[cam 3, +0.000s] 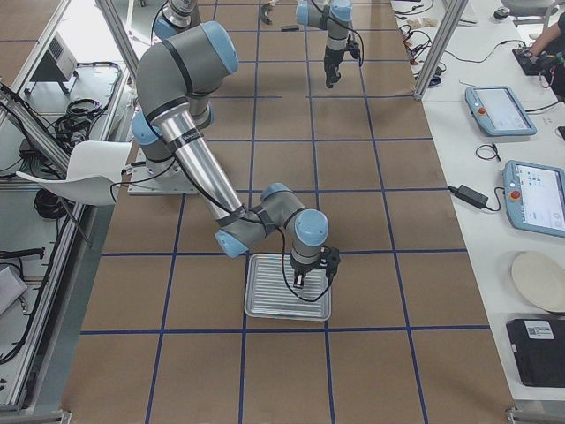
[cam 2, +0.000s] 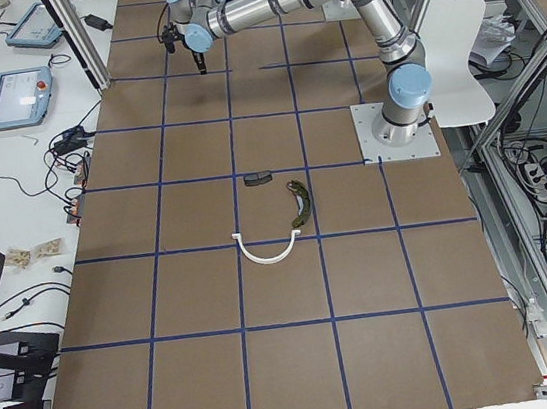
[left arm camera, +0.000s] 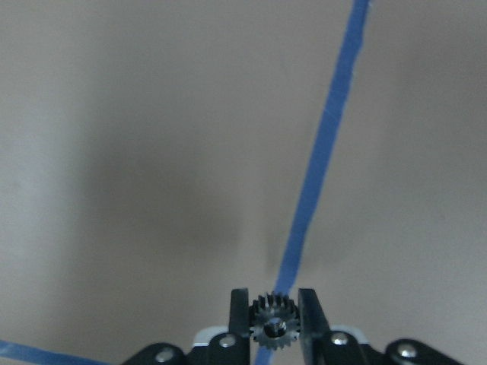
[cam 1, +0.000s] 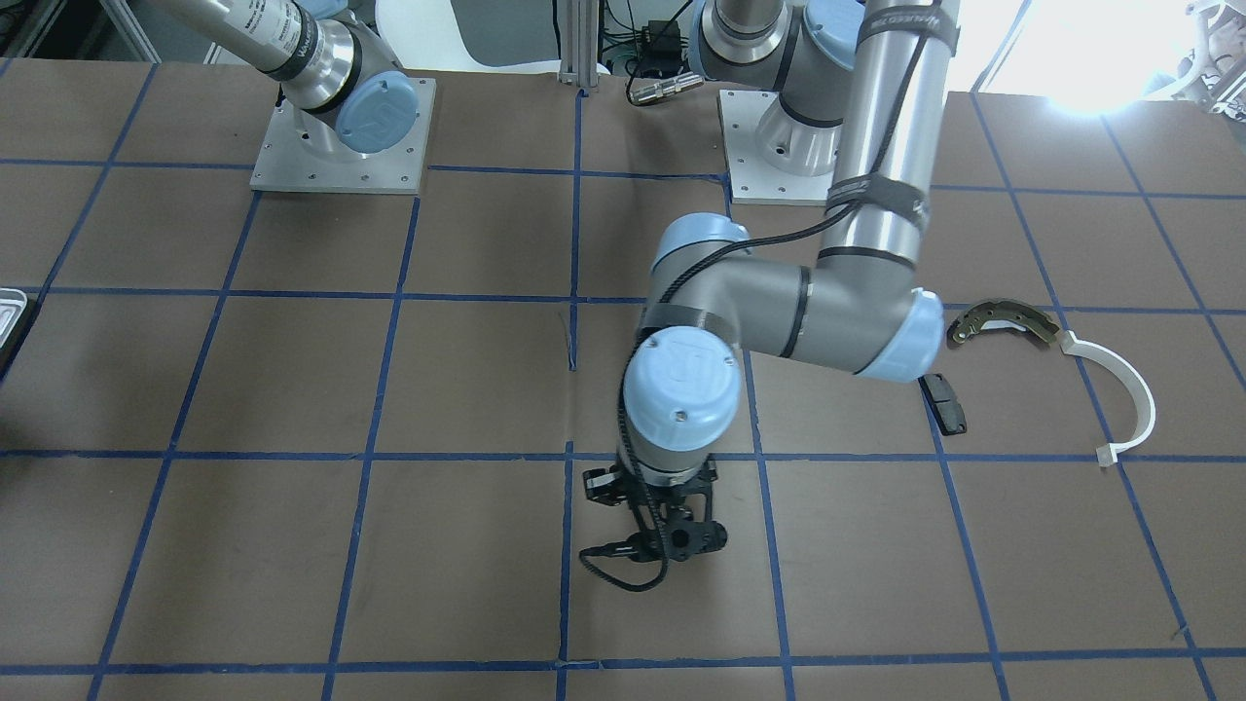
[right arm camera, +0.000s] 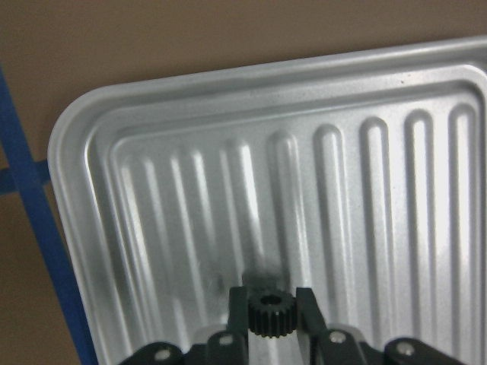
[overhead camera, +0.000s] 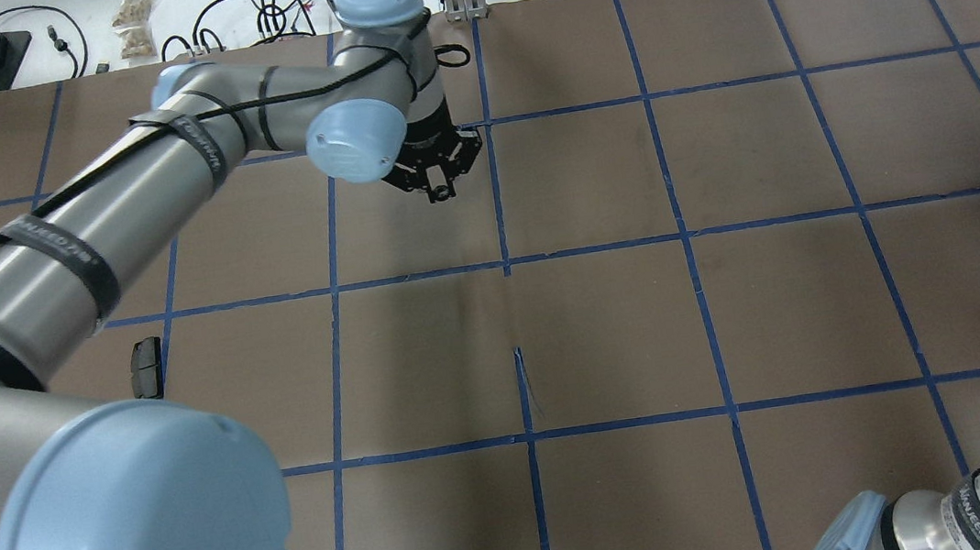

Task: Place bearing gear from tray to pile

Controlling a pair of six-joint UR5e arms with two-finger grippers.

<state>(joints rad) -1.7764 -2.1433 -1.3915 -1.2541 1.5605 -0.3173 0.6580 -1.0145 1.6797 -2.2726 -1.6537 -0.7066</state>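
My left gripper (left arm camera: 274, 307) is shut on a small silvery bearing gear (left arm camera: 275, 328) above bare brown table beside a blue tape line. In the front view it (cam 1: 672, 537) hangs well apart from the pile: a brass-grey brake shoe (cam 1: 1003, 319), a white plastic arc (cam 1: 1129, 389) and a black pad (cam 1: 944, 402). My right gripper (right arm camera: 271, 306) is shut on a small black gear (right arm camera: 268, 313) just over the ribbed silvery tray (right arm camera: 152, 205), near its middle. The right side view shows that gripper (cam 3: 300, 283) over the tray (cam 3: 265, 309).
The table is brown paper with a blue tape grid. The arm base plates (cam 1: 341, 136) stand at the robot's side. Tablets (cam 3: 538, 194), cables and a white disc lie on a side bench beyond the table's far edge. The tray's edge (cam 1: 10, 312) shows at the front view's left.
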